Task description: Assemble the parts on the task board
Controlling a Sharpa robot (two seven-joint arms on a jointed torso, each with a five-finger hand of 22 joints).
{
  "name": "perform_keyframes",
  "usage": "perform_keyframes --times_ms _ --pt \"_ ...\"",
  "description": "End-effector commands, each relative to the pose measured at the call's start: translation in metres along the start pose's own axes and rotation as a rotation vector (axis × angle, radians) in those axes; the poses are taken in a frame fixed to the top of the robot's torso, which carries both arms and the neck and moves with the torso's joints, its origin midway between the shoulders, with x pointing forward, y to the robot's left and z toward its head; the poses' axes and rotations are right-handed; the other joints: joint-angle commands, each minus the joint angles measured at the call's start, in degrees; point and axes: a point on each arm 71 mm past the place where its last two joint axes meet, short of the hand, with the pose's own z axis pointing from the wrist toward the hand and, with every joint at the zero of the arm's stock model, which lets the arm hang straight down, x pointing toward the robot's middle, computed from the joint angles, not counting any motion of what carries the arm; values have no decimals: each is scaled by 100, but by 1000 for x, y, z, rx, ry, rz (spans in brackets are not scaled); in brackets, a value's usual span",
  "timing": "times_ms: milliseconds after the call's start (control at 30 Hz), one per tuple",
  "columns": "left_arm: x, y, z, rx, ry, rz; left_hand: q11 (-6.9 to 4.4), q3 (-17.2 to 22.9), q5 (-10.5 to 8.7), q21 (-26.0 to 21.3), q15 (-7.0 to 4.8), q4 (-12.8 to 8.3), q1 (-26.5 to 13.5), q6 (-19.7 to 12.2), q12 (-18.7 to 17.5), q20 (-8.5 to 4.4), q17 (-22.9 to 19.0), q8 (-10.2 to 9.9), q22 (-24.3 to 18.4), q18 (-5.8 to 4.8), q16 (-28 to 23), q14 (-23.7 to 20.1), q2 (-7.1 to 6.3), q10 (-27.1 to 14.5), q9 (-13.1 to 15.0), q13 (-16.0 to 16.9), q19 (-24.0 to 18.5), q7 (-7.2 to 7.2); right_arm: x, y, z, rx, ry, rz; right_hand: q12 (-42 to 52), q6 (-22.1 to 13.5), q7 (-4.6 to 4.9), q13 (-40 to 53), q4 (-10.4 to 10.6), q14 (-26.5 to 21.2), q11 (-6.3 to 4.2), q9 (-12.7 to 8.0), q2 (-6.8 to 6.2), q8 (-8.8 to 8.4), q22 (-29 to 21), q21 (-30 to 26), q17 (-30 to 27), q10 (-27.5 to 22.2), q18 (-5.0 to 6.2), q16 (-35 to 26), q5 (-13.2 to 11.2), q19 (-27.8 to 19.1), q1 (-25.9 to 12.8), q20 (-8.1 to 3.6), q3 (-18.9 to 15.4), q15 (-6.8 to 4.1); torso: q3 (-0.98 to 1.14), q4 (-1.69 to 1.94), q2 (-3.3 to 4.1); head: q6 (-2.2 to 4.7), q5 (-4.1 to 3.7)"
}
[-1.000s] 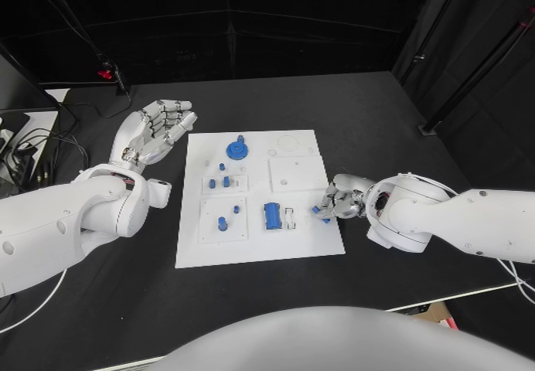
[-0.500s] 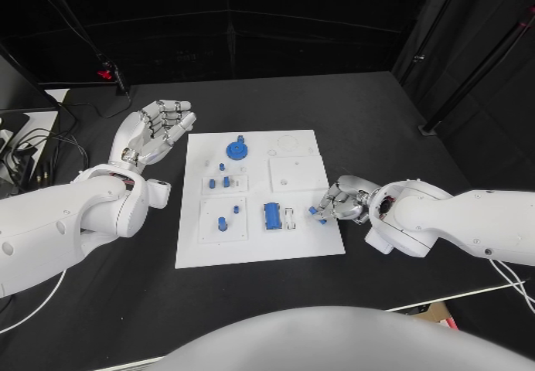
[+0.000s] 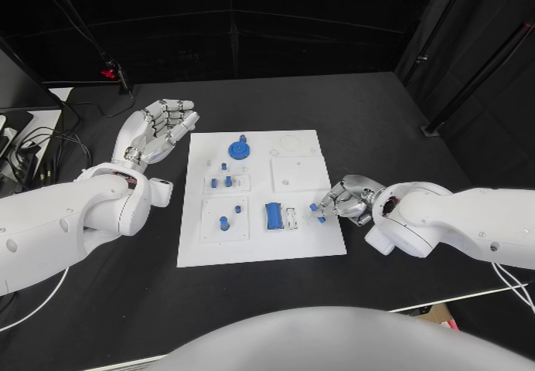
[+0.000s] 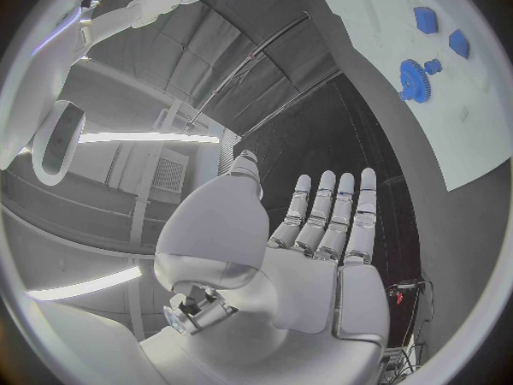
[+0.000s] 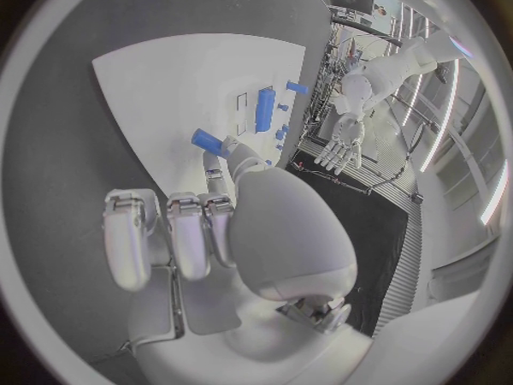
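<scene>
The white task board (image 3: 259,198) is lying in the middle of the black counter (image 3: 368,116), and everything else is placed from it. The right robot hand (image 3: 345,199) is hovering at the board's right edge, pinching a small blue part (image 3: 317,210) between thumb and fingertip while its other fingers are curling in; the part is hanging just over the board's right margin, beside a tall blue block (image 3: 272,215) that is standing in the board's lower middle section. The right wrist view is showing the same blue part (image 5: 206,140) at the fingertip above the white plate. The left robot hand (image 3: 159,127) is waiting off the board's upper left corner, over the counter, fingers straight and spread, holding nothing. A blue gear (image 3: 237,148) is sitting near the board's top edge, and smaller blue pieces (image 3: 226,182) are standing in the left-hand sections below it.
</scene>
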Motion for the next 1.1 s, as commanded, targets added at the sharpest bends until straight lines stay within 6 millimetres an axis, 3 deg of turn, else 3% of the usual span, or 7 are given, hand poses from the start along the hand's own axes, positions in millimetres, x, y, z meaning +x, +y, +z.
perform_keyframes --times_ms 33,200,433,1100 --pt "1 -6 1 78 6 -6 -9 -38 18 33 -13 8 13 -11 22 -1 -8 39 -9 -62 27 -1 65 9 -7 -8 -26 788 7 0 -2 36 77 137 14 235 -183 1505 4 595 -41 8 -22 -8 1509 19 1509 583 -42 14 32 586 -38 15 29 -18 -1 3 -3 0 -8" --pt "2 -6 1 78 7 -7 -9 -38 18 33 -13 8 13 -11 22 -1 -8 39 -9 -62 27 -1 65 9 -7 -8 -26 788 15 1 -2 76 166 224 14 270 -193 1505 -2 595 -49 9 -44 -25 1509 19 1509 583 -42 14 45 586 -62 12 20 -23 6 6 3 0 -2" --pt "2 -6 2 77 7 -7 -10 -46 20 34 -13 9 17 -8 29 -1 -15 42 -12 -62 33 -1 71 14 -8 -8 -29 787 23 3 1 105 237 308 14 281 -192 1505 6 595 -51 3 -51 -55 1509 19 1509 583 -42 14 63 586 -98 9 14 -27 -3 -3 2 0 16" --pt "3 -6 2 76 11 -9 -11 -47 21 34 -13 9 18 -7 31 -1 -16 43 -13 -62 34 -1 72 15 -8 -8 -30 787 26 10 11 98 201 384 14 332 -194 1505 78 595 -56 -15 -59 -169 1509 19 1509 583 -42 14 104 586 -269 -1 -35 -37 -3 -3 2 0 53"
